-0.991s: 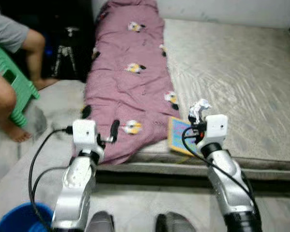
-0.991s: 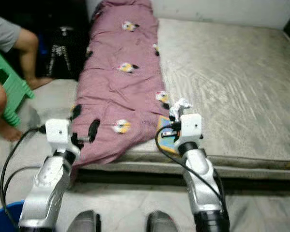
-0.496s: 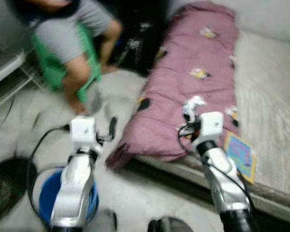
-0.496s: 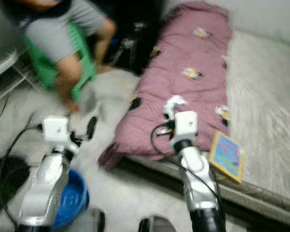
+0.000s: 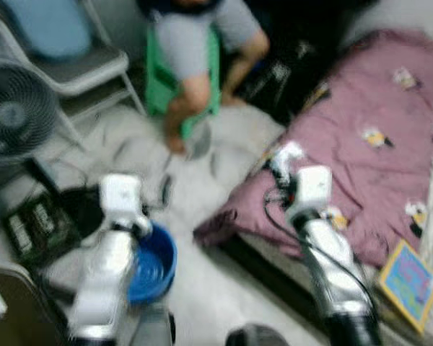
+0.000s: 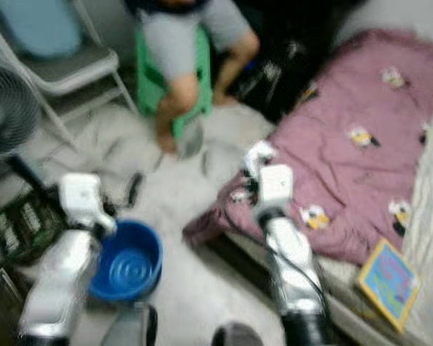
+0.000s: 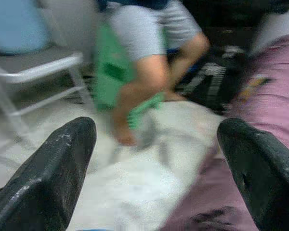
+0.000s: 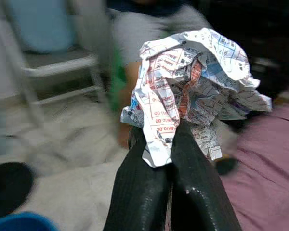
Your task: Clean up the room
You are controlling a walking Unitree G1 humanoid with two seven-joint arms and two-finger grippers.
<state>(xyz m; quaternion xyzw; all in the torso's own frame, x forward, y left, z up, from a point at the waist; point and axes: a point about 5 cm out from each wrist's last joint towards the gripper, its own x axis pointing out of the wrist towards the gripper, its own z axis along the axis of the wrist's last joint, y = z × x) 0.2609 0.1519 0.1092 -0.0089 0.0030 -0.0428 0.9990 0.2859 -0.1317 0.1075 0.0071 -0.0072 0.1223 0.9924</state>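
Note:
A crumpled printed paper (image 8: 192,82) sticks out of my right gripper (image 8: 168,144), which is shut on it. In the head views this gripper (image 5: 281,171) is held up over the near edge of the pink blanket (image 5: 375,144), with the paper (image 5: 287,153) at its tip. A blue basin (image 6: 126,263) stands on the floor under my left forearm. My left gripper (image 7: 154,159) is open, nothing between its fingers (image 7: 53,168), and it is held above the floor beyond the basin.
A person sits on a green stool (image 5: 159,79) ahead. A fan (image 5: 14,112) and a folding chair (image 5: 79,65) stand at the left. A colourful book (image 5: 408,281) lies on the mattress edge at the right. The pictures are blurred.
The camera has swung to the left, from the bed to the floor, so the basin, fan and chair have come into view. The right gripper still holds the paper.

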